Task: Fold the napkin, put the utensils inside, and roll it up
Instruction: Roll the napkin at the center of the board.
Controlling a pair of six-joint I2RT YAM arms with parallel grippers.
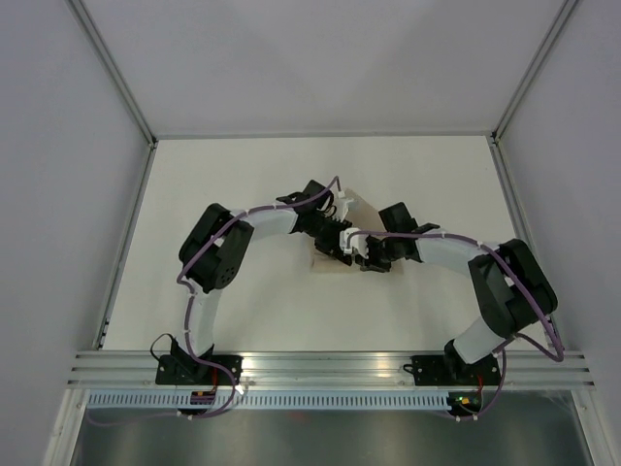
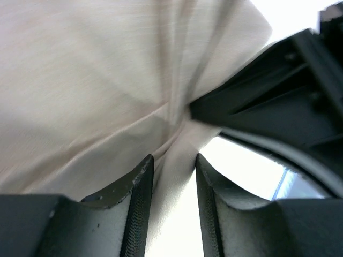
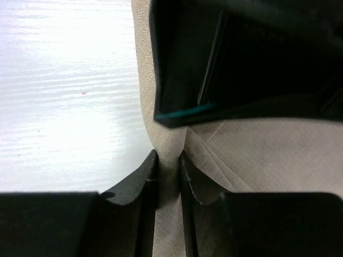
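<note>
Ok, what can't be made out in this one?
Utensils: seen in no view; in the top view both arms cover most of the napkin.
Napkin's outline and folds: top view, hidden under the arms; both wrist views cut it off.
Left end effector: left wrist view is blurred, so grip or mere contact with the napkin is unclear.

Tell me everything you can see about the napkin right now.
The napkin is plain tan cloth, thin, finely woven and creased, lying bunched on the table beneath both wrists. The right gripper pinches a raised fold at its edge. Another fold runs between the fingers of the left gripper; whether they grip it is unclear.
</note>
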